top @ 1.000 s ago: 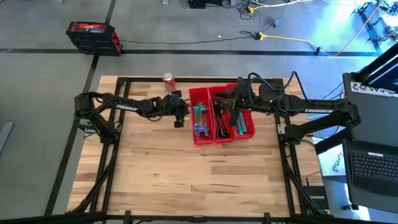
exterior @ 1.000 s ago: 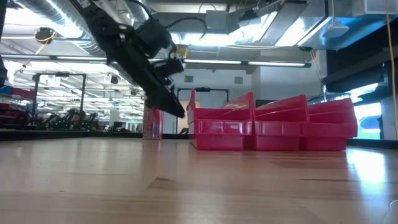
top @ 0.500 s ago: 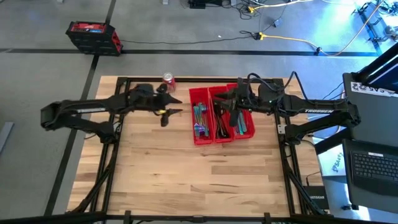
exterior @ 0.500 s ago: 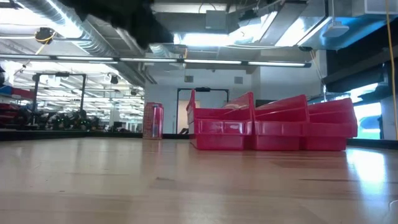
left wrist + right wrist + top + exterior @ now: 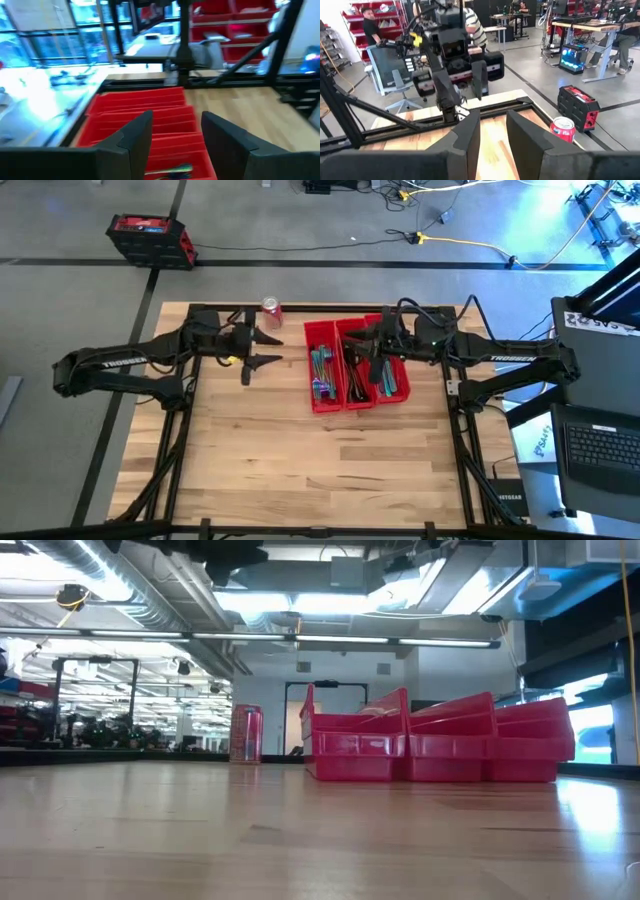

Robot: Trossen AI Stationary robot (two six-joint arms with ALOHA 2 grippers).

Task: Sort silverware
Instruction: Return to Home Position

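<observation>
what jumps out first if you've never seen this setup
Three red bins sit side by side toward the far edge of the wooden table, with iridescent silverware lying in the one nearest the left arm. The right gripper hangs open over the bins. The left gripper is open and clear of them, near a red soda can.

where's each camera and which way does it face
high: above, straight down on the table; both arms, left end effector open, right arm reaching over the red bins.
low: table-top height, level toward bins and soda can; only a dark arm bit at top.
left wrist: on left arm, past its fingers into the bins.
right wrist: past the open right end effector toward the left arm.
shared: can shows in high, low, right wrist.
</observation>
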